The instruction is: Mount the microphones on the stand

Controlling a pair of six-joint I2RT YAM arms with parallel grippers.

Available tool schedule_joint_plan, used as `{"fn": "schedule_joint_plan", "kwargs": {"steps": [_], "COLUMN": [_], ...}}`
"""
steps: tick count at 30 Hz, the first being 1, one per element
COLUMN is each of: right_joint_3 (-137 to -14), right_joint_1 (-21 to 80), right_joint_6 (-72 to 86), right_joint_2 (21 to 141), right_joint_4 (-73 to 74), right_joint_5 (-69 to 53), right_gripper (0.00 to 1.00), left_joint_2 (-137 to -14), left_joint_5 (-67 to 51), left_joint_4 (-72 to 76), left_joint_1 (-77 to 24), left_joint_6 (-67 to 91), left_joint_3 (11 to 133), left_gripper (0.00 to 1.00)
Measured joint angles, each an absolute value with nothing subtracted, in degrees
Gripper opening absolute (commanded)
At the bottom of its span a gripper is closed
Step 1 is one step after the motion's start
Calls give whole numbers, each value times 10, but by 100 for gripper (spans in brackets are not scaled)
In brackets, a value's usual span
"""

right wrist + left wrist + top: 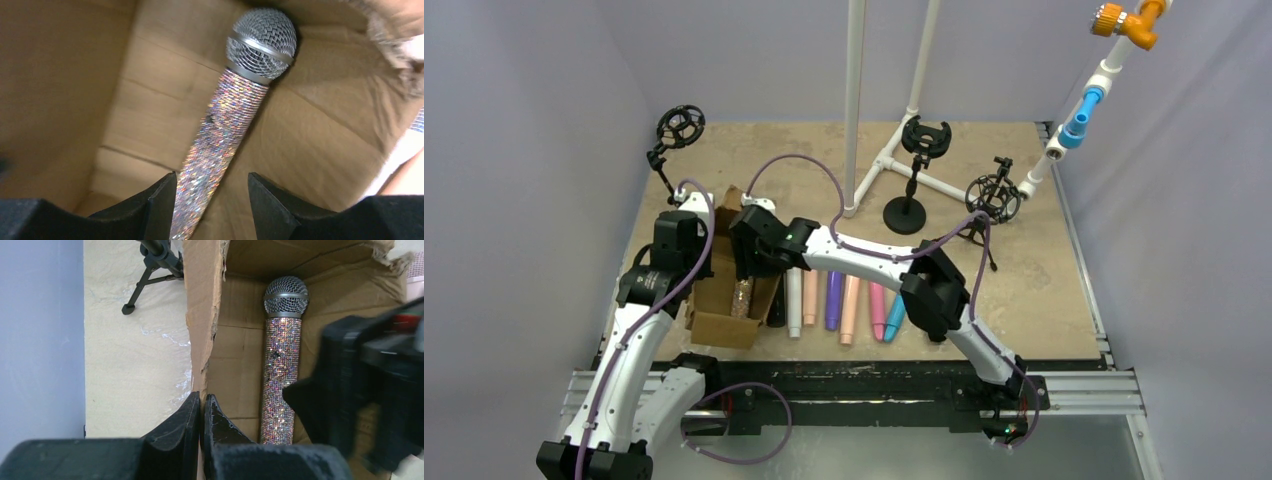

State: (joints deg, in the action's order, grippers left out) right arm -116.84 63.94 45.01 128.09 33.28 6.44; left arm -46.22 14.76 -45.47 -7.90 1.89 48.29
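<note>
The silver glitter microphone (227,125) lies flat inside the cardboard box (200,315), the only thing I can see in there. In the right wrist view its long axis runs from bottom centre up to the mesh head at upper right. The right gripper (212,200) is the nearer one, hanging over the handle with fingers apart, straddling it. The left gripper (201,425) is pinched on the box's wall. About 7 other microphones (839,300) lie in a row beside the box.
</note>
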Motion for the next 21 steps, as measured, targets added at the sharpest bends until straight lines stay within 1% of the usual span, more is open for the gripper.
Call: {"fn": "schedule_joint_plan", "kwargs": {"steps": [5,12,21], "right_joint_3": [-1184,-1279,-1317], "right_joint_1": [638,638,637], "right_joint_6": [453,452,449], "right_joint_2": [1337,1391,1411], "right_joint_4": [348,376,412], "right_joint_5": [55,54,57], "right_gripper": [62,62,62], "left_joint_2": [-451,-450,-442], "left_joint_5": [132,97,82], "left_joint_4": [-454,-470,-475], "left_joint_1": [-82,-83,-83], "left_joint_6": [22,24,24], "left_joint_3": [491,492,492], "left_gripper": [0,0,0]}}
